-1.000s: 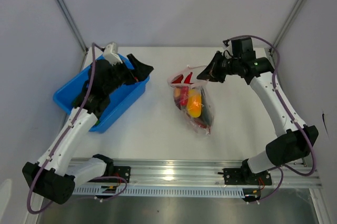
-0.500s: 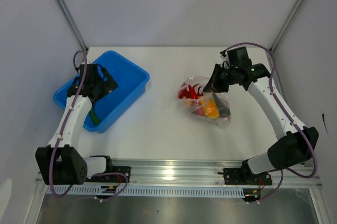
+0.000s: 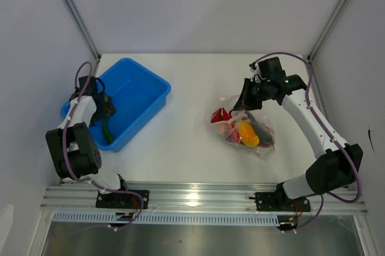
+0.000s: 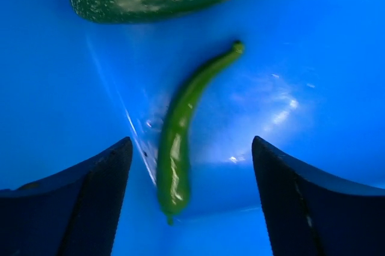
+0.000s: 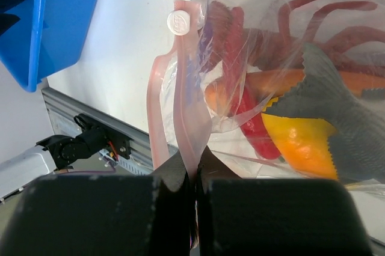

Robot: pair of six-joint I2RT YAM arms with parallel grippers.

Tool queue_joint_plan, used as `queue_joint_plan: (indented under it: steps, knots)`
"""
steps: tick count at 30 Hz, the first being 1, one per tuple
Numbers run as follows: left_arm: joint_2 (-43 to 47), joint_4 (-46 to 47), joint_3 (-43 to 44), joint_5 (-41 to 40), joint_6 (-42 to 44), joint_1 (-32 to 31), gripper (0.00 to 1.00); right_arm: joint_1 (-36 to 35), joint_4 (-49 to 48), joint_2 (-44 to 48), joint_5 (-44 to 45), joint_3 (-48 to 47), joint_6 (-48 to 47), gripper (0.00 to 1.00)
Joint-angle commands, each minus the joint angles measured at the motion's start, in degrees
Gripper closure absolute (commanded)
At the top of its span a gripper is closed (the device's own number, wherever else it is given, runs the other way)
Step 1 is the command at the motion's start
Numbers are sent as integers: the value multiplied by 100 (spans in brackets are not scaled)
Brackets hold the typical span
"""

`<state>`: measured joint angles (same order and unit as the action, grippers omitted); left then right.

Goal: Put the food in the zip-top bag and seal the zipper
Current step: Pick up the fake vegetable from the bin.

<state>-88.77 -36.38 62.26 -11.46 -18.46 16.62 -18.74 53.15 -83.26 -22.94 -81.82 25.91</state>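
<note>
Robotics laboratory test cell: two white-and-black robot arms, the left arm point(image 3: 75, 115) and the right arm point(image 3: 313, 118), stood bolted side by side to an aluminium rail point(image 3: 198, 195) along the near edge of a plain white tabletop point(image 3: 180, 142). Flat grey panels point(image 3: 198, 9) closed in the bench at the back and sides, with slanted metal struts point(image 3: 73, 11) running up the rear corners. Purple cables point(image 3: 284, 53) looped openly along the arms' links, and bare wiring showed at the base mounts. The goods on the bench were props: bright plastic toy food point(image 3: 246, 133) in a clear zip-top bag point(image 3: 264, 145), and a blue plastic bin point(image 3: 144, 97).
</note>
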Motion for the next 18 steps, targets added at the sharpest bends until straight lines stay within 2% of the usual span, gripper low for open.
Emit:
queue_joint_plan:
  steps: [1,5,7,12,14,15,16,18]
  knots:
    - [-315,237,146,-154,580,78,21,28,-155,126,-61,8,-95,100]
    - [-606,394,111,-277,852,148,25,81,-164,126,-70,52,-86,100]
    - [-729,623,41,-59,1080,148,34,116,-190,144,-97,87,-60,100]
    - [-1054,553,243,-76,1344,157,36,169,-199,118,-123,88,-25,100]
    - [-1203,588,321,-14,1450,157,42,195,-208,109,-123,96,-25,100]
    - [-1273,562,365,38,1459,157,50,204,-208,109,-132,96,-16,100]
    - [-1396,466,488,74,1459,157,53,204,-199,83,-132,88,-7,100]
    - [-1511,421,568,170,1477,157,58,213,-182,82,-114,61,-16,100]
